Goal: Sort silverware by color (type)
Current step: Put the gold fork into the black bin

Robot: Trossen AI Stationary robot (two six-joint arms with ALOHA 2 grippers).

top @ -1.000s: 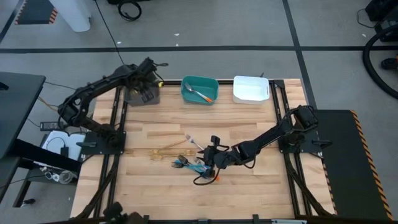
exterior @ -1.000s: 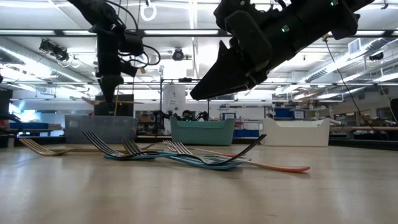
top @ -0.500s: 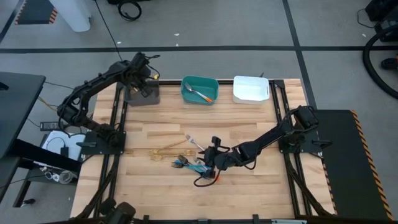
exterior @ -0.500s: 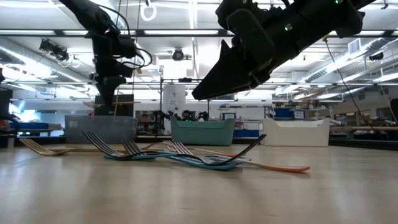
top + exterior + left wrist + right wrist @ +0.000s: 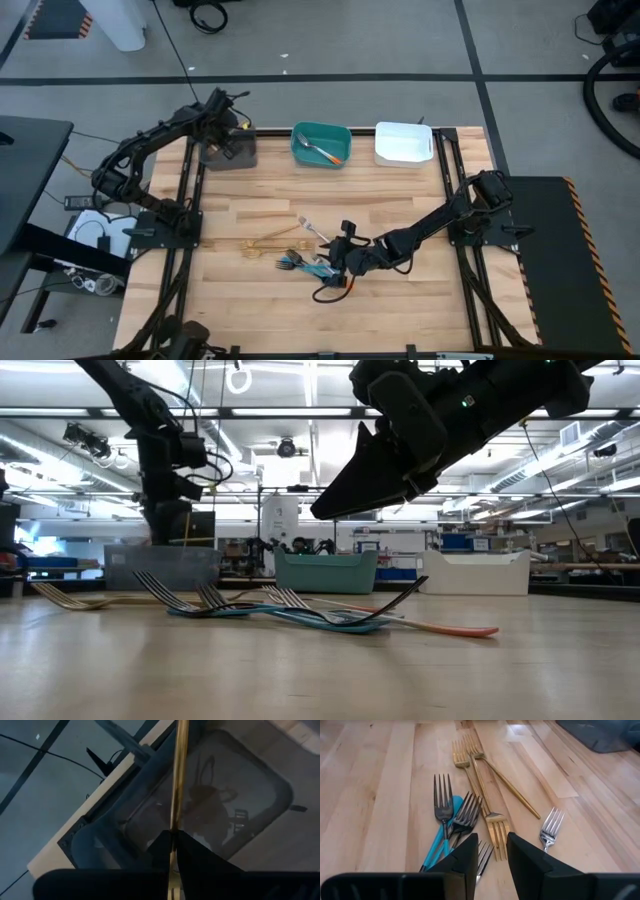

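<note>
My left gripper [image 5: 220, 122] is over the grey bin [image 5: 233, 152] at the table's far left, shut on a gold-coloured piece of silverware [image 5: 177, 775]. The rest of the silverware [image 5: 300, 256] lies in a loose pile on the wood near the table's middle. It includes gold forks [image 5: 490, 775], dark forks [image 5: 443, 800], a blue-handled piece [image 5: 436, 847] and a silver fork [image 5: 549, 830]. My right gripper [image 5: 492, 852] hangs open just above the pile's right side and touches nothing. My left gripper pinches the gold piece's slim shaft [image 5: 173, 827] between its two fingers, which slant steeply down from above. The shaft runs on past the fingertips in line with them. It hangs clear over the grey bin [image 5: 235, 795]; both of its ends are out of view.
A teal bin [image 5: 320, 145] holding an orange-handled piece stands at the far middle. A white bin [image 5: 403, 143] stands to its right. An orange handle [image 5: 455, 628] sticks out of the pile toward the right. Bare wood lies along the near edge.
My left gripper has carried the gold piece toward the table's left edge and down, closer over the grey bin, rolling a little as it went. My right gripper and the pile have kept still.
</note>
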